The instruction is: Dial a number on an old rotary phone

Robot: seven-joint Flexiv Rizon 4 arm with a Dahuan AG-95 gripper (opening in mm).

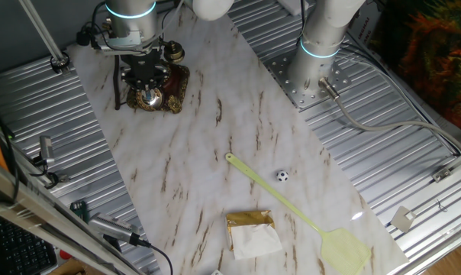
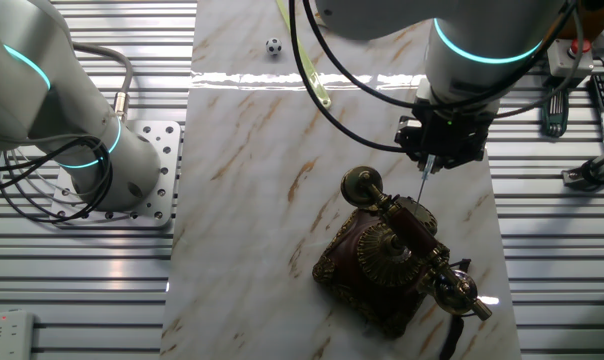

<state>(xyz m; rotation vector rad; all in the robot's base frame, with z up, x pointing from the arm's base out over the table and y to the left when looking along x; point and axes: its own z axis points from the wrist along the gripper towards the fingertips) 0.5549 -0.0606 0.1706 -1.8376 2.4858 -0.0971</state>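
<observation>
The old rotary phone (image 2: pixel 394 262) stands on the marble table top (image 1: pixel 215 145), near the far end of it, at about 11 o'clock in one fixed view. In the other fixed view it sits at about 5 o'clock, with the handset (image 2: pixel 412 240) lying on its cradle across the top and the round brass dial (image 2: pixel 380 252) facing up in front of it. The gripper (image 2: pixel 430 161) hangs directly over the phone, and a thin pointed tip reaches down close to the handset; I cannot tell if the fingers are apart or together. Toward the near end of the table lie a yellow fly swatter (image 1: pixel 307 221), a small black-and-white ball (image 1: pixel 282 176) and a gold-wrapped package (image 1: pixel 252 231), all well apart from the phone.
</observation>
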